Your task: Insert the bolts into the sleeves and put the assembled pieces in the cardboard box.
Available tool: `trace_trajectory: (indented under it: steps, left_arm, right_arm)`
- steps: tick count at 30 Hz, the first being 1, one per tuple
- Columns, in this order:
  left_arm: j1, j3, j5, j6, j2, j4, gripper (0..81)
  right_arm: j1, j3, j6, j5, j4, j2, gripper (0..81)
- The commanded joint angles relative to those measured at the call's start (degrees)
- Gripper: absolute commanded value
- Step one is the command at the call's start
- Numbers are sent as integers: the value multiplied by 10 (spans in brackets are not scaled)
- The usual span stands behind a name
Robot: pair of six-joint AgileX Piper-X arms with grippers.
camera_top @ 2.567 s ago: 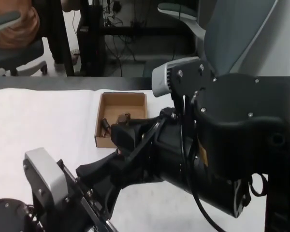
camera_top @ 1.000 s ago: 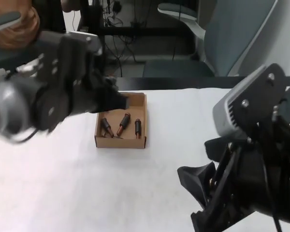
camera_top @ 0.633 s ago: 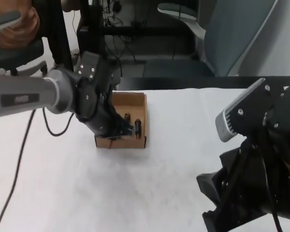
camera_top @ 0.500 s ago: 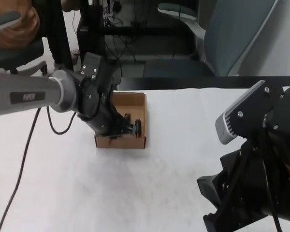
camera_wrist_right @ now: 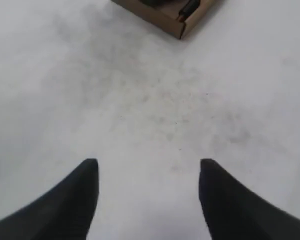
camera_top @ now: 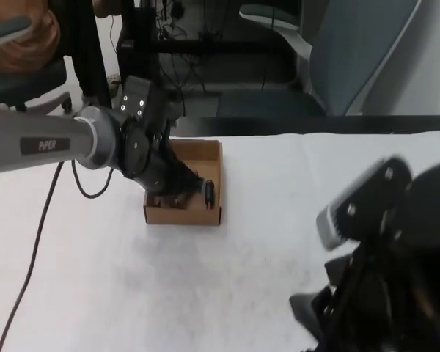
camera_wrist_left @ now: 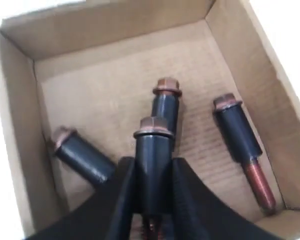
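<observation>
- The left tool (camera_wrist_left: 152, 180) is down inside the box (camera_wrist_left: 90, 35), its fingers (camera_wrist_left: 124, 192) shut narrow on a held piece (camera_wrist_left: 153, 150)
- The held piece is a dark sleeve with a copper bolt head (camera_wrist_left: 152, 125) at the end away from the tool; I cannot tell whether it touches the box floor
- Three more pieces lie on the box floor
- The middle piece (camera_wrist_left: 166, 107) lies just beyond the held piece, partly hidden by it
- The side piece (camera_wrist_left: 238, 135) lies near one side wall, with a bare copper shank sticking out of its sleeve
- The angled piece (camera_wrist_left: 82, 157) lies close to the opposite wall
- In the high view the left arm (camera_top: 95, 143) comes in from the left over the white desk (camera_top: 205, 286) to the box (camera_top: 183, 214), which stands toward the far edge
- The right tool (camera_wrist_right: 147, 192) is wide open, its fingers (camera_wrist_right: 77, 205) well apart, over the bare desk (camera_wrist_right: 155, 110)
- A corner of the box (camera_wrist_right: 167, 20) shows well apart from the right tool
- The right arm (camera_top: 396, 271) is at the near right in the high view
</observation>
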Motion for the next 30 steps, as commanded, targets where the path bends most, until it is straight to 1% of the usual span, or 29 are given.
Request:
trace_trajectory:
  steps: [1,2,3,6,8,10,11,12,13,15,16,19,20,21,22,25,27,30]
  left_arm:
    - [0,-9,-2,33,-3,-35,440]
    - [0,-9,-2,34,-3,-39,630]
    - [0,-9,-2,31,-3,-40,700]
    - [0,-9,-27,-5,-3,-33,700]
    - [0,-9,-34,-16,-8,0,700]
    - [0,-9,-34,-4,-23,44,700]
    - [0,-9,-21,16,-35,58,700]
    - [0,-9,-2,34,-50,64,599]
    - [0,-4,22,44,-70,63,487]
    - [0,13,65,43,-126,45,287]
    - [0,23,74,43,-154,36,220]
    - [0,79,73,43,-274,-16,14]
    - [0,101,67,44,-318,-36,17]
    - [0,123,62,43,-361,-54,17]
    - [0,144,49,44,-396,-67,17]
    - [0,197,-17,53,-523,-74,17]
    - [0,235,-60,56,-607,-72,17]
    - [0,290,-115,56,-715,-66,17]
  right_arm:
    - [-3,58,21,-4,-57,0,686]
    - [-3,78,32,-4,-75,0,700]
    - [-3,93,40,-4,-85,0,700]
    - [-3,110,83,-4,-85,0,700]
    - [-1,111,87,-4,-89,-4,692]
    - [0,108,69,2,-93,-17,598]
    - [0,109,50,3,-97,-31,538]
    - [0,109,37,3,-99,-43,490]
    - [0,109,29,9,-100,-59,459]
    - [0,109,9,22,-97,-97,444]
    - [0,109,6,36,-94,-114,444]
    - [0,109,4,109,-80,-178,441]
    - [0,109,-4,132,-76,-201,424]
    - [0,109,-18,147,-74,-222,378]
    - [0,112,-35,158,-77,-243,305]
    - [0,116,-83,172,-79,-292,0]
    - [0,121,-99,223,-79,-318,0]
    - [-5,136,-99,333,-80,-341,0]
